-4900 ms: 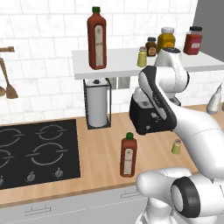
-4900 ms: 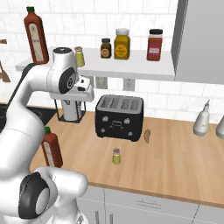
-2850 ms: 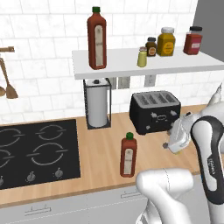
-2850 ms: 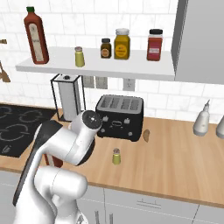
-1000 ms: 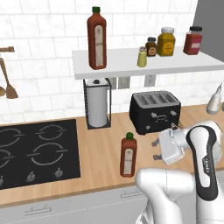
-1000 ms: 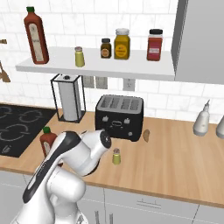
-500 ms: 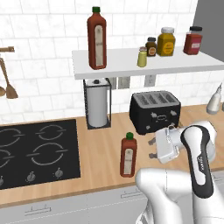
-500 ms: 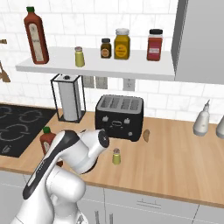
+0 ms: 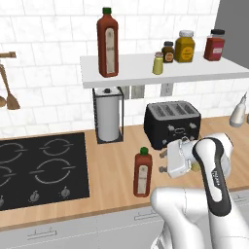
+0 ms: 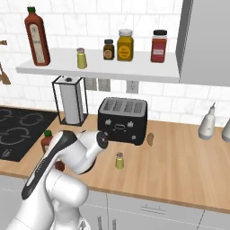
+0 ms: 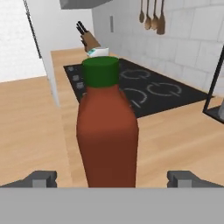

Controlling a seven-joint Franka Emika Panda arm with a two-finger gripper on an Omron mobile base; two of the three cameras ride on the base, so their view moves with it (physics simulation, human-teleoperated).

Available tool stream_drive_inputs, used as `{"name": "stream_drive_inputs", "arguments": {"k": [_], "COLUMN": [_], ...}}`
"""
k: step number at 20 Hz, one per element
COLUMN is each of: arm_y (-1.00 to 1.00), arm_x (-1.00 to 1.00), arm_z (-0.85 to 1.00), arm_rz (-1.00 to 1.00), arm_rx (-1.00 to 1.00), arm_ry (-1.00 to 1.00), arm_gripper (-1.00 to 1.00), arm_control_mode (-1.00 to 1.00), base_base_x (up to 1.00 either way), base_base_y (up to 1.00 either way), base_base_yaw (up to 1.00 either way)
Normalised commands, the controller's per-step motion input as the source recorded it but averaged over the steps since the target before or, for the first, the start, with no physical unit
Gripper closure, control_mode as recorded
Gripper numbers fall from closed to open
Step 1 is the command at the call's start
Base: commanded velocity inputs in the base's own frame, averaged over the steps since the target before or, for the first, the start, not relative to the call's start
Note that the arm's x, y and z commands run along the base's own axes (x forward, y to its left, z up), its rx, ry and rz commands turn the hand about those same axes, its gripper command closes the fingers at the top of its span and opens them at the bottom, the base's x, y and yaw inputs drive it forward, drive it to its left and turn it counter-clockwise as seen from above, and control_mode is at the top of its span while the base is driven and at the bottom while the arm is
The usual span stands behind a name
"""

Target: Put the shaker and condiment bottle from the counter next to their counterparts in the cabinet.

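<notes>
The condiment bottle [image 9: 142,171], reddish-brown with a green cap, stands upright on the wooden counter [image 9: 112,160] right of the hob. My gripper [image 9: 163,162] hovers level with it just to its right, pointing at it, jaws open. In the hand view the condiment bottle [image 11: 107,131] stands close ahead, between the open fingertips [image 11: 41,178] but not touched. The tiny shaker [image 10: 119,160] sits on the counter in front of the toaster. On the cabinet shelf [image 9: 194,73] stand the counterparts: a matching bottle [image 9: 108,43] and a matching shaker [image 9: 158,63].
A black toaster [image 9: 172,123] and a paper towel holder [image 9: 108,119] stand at the back of the counter. The black hob [image 9: 39,168] lies left. A brown jar [image 9: 168,51], a mustard jar [image 9: 186,46] and a red jar [image 9: 215,44] crowd the shelf's right end.
The hand has crept slightly left, closer to the bottle on the counter. The jaws have stayed open and the bottle has not moved.
</notes>
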Motion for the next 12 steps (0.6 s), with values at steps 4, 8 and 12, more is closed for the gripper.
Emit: {"name": "stream_drive_inputs", "arguments": {"k": [4,8,12], "arm_y": [0.31,0.31,0.18], "arm_x": [0.05,0.00,0.12], "arm_z": [-0.08,-0.07,-0.17], "arm_rz": [0.00,0.00,0.00], "arm_rx": [0.00,0.00,0.00], "arm_ry": [0.00,0.00,0.00], "arm_gripper": [-1.00,-1.00,-1.00], "arm_control_mode": [-1.00,-1.00,-1.00], "base_base_x": [0.00,0.00,0.00], "base_base_y": [0.00,0.00,0.00], "base_base_yaw": [0.00,0.00,0.00]}}
